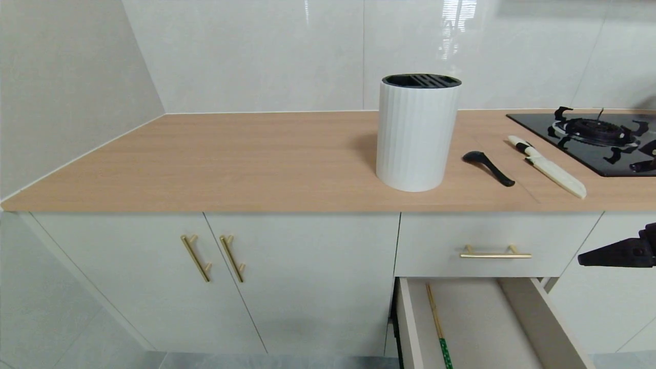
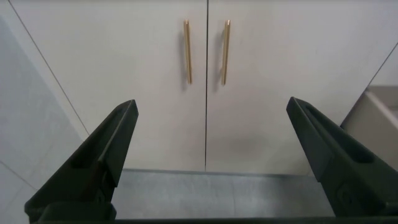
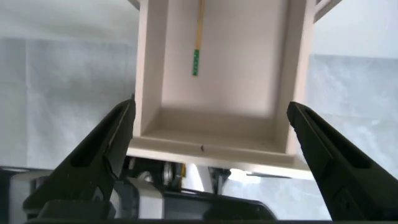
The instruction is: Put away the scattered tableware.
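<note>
Drawer (image 1: 476,318): open to receive tableware.
Knife (image 1: 551,170), spoon (image 1: 487,165): loose on counter (image 1: 256,164).
Right gripper (image 3: 210,109): spread over drawer.
Left gripper (image 2: 211,104): spread, empty.

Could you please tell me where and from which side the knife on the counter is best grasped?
The knife lies flat on the countertop, blade toward the front edge. It is probably best to grip its handle, the far end with the black band, from straight above, closing across it.
</note>
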{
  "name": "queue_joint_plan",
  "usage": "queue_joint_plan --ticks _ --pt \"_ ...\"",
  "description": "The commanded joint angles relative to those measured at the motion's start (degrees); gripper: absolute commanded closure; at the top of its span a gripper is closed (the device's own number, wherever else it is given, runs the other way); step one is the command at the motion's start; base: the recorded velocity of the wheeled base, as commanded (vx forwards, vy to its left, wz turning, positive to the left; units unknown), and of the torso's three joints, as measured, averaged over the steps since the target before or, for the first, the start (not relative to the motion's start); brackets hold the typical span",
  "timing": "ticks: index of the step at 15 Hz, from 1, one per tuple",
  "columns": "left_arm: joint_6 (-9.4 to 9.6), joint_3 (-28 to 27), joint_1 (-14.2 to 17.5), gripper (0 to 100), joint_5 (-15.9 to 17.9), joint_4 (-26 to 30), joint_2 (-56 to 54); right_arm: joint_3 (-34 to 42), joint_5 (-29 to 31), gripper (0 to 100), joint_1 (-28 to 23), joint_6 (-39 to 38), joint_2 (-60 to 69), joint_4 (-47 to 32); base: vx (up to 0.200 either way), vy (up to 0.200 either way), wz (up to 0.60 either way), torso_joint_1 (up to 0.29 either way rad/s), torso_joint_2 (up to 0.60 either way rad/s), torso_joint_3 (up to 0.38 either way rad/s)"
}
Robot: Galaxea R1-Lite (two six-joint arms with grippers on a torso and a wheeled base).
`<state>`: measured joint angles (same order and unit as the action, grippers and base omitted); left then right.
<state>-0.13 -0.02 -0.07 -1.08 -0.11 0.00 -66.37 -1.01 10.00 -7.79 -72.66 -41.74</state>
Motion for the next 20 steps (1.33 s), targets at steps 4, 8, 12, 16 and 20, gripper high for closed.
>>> queue_joint_plan --ticks 4,8,12,16,20 --pt "-0.04 0.0 0.0 0 -0.1 0.0 0.1 8.2 1.1 0 0.0 5.2 1.2 13.7 0.000 0.000 0.00 0.189 -0.48 -0.289" --pt "-0.04 0.0 0.0 0 -0.1 0.0 0.1 7.3 -1.4 0 -3.5 14.3 -8.3 30.2 0.000 0.000 0.00 0.085 -0.21 -0.117" --pt "-0.04 0.0 0.0 0 -0.1 0.0 0.1 1.4 -8.3 0 -7.1 16.9 -20.4 38.6 0.000 0.000 0.00 0.000 0.00 0.000" --pt "-0.04 0.0 0.0 0 -0.1 0.0 0.1 -9.7 -12.0 0 -9.9 18.6 -33.2 42.4 0.000 0.000 0.00 0.000 0.00 0.000" --pt "0.05 0.0 0.0 0 -0.1 0.0 0.1 -12.9 -19.0 0 -10.5 18.2 -37.5 42.8 0.000 0.000 0.00 0.000 0.00 0.000"
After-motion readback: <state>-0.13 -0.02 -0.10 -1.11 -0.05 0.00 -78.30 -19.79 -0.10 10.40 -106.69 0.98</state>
